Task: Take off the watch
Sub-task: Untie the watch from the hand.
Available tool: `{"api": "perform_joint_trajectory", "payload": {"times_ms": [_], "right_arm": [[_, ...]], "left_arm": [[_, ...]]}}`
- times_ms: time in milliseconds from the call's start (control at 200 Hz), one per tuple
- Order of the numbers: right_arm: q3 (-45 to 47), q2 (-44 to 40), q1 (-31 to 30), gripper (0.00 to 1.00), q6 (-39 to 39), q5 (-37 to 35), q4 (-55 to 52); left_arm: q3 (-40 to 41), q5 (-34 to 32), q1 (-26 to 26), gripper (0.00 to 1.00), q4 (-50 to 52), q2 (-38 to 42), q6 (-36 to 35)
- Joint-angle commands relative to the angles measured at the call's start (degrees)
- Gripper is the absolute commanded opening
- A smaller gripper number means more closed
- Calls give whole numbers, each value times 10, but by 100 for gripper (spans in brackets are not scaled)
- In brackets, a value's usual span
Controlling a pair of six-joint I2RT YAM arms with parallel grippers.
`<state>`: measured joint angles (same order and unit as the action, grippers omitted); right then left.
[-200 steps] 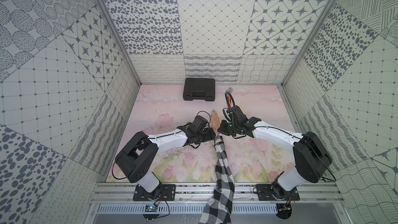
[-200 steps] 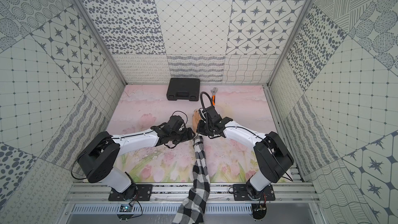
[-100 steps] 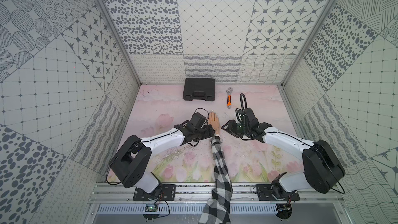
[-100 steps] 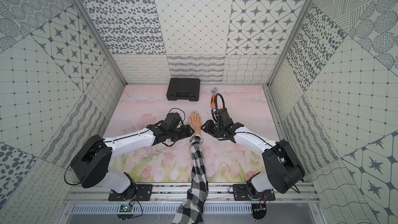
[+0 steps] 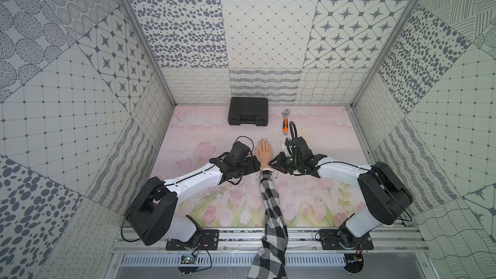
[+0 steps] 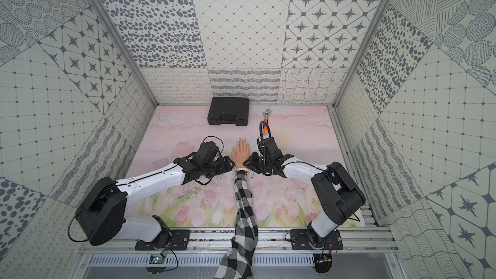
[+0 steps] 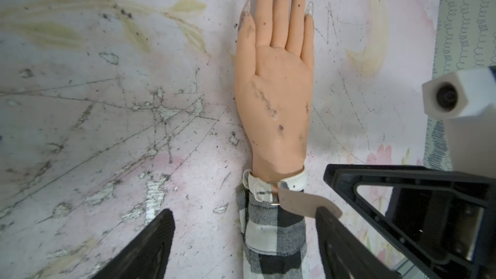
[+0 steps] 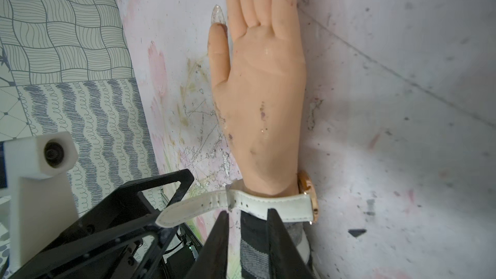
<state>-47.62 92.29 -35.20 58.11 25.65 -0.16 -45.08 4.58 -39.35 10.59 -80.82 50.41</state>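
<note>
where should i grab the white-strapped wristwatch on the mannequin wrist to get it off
Grip the loose white strap tail of the slim white-strapped wristwatch, just past the metal buckle. It stands free of the peach mannequin wrist, while the rest of the strap hugs it. Probably best to come from above and pinch the tail across its flat faces.

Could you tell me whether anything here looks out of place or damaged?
Yes. The watch has its strap tail sticking out loose, not tucked flat. The mat is scratched and chipped beside the hand, which has dark smudges.
</note>
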Motion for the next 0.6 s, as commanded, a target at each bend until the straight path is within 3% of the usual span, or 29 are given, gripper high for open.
{"api": "perform_joint_trajectory", "payload": {"times_ms": [0,595], "right_arm": [[-23,17,-14,28,7,2,25],[-59,54,-45,27,-3,-27,-14]], "left_arm": [[10,-13,4,84,10,5,-6],[34,-8,6,84,-5,19,2]]}}
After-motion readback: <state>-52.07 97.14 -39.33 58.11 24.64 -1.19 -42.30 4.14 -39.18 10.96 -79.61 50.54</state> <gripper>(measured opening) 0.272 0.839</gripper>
